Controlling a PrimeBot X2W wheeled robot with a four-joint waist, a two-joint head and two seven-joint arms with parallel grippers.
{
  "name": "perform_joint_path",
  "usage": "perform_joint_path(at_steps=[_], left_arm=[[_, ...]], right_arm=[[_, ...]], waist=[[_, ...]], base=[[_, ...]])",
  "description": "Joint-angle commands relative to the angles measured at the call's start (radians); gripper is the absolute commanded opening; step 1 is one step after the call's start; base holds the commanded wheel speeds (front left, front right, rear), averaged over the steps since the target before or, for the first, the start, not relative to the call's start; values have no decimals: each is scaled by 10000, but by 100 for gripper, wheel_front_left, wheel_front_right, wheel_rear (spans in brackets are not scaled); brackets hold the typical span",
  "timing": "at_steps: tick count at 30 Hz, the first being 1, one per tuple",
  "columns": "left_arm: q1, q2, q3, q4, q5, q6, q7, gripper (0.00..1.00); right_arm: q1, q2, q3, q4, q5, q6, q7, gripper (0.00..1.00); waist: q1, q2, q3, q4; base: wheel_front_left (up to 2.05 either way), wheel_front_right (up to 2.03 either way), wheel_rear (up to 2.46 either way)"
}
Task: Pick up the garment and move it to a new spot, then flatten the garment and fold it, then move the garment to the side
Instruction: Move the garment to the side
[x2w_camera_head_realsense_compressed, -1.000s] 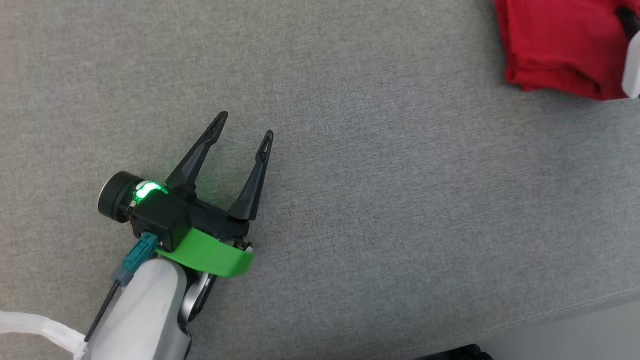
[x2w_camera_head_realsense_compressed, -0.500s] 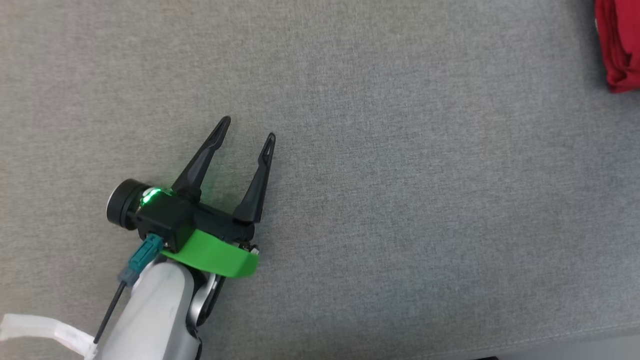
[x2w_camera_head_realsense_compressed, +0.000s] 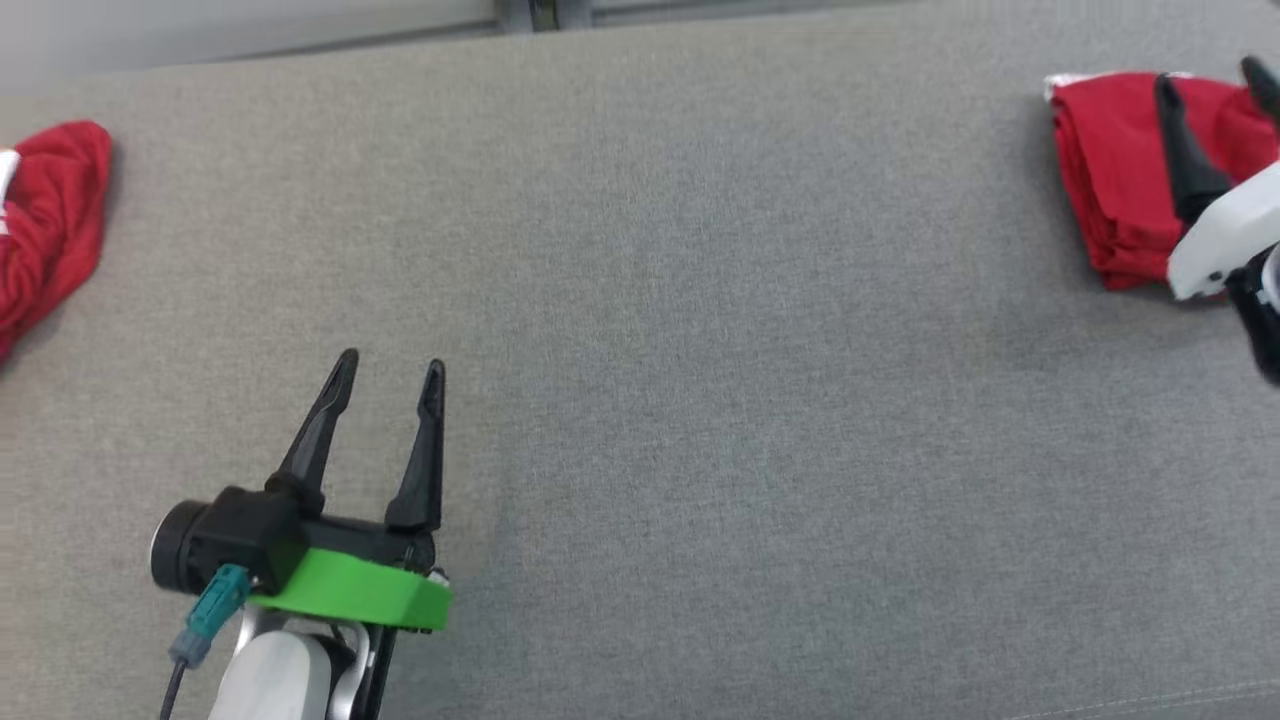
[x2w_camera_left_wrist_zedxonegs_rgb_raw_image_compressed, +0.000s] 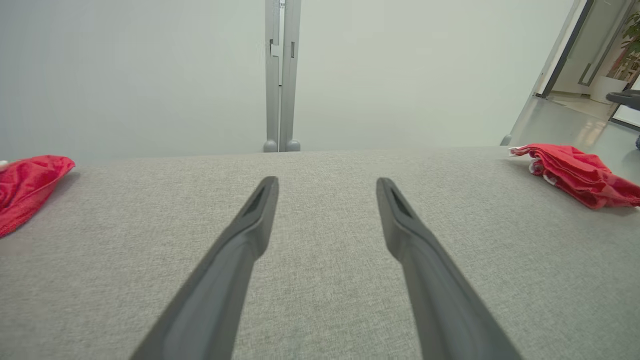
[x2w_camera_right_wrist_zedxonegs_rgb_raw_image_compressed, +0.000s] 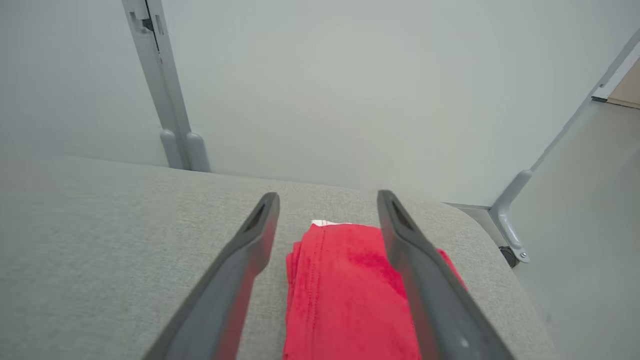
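Risk, prob.: the folded red garment (x2w_camera_head_realsense_compressed: 1110, 170) lies at the far right of the grey padded top (x2w_camera_head_realsense_compressed: 700, 350), near its edge, so a finger snagging the top layer could undo the fold or drag it off. The right claw (x2w_camera_head_realsense_compressed: 1210, 78) hangs over it, spread wide, gripping nothing; can't tell if a tip touches cloth. The left claw (x2w_camera_head_realsense_compressed: 390, 365), near left, is also wide & empty.

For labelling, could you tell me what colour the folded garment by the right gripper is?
The folded cloth garment is red, clearest in the right wrist view.
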Motion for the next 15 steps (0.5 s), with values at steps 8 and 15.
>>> perform_joint_path(at_steps=[8, 15], left_arm=[[1072, -189, 992, -71, 155, 249, 0, 100], [1251, -445, 1479, 165, 173, 263, 0, 100]], right_arm=[[3017, 456, -1320, -2935, -295, -17, -75, 100], [5759, 1716, -3506, -4933, -1683, -17, -79, 100]], waist=[[0, 0, -2500, 303], [0, 0, -2605, 396]], base=[[0, 0, 0], [0, 0, 0]])
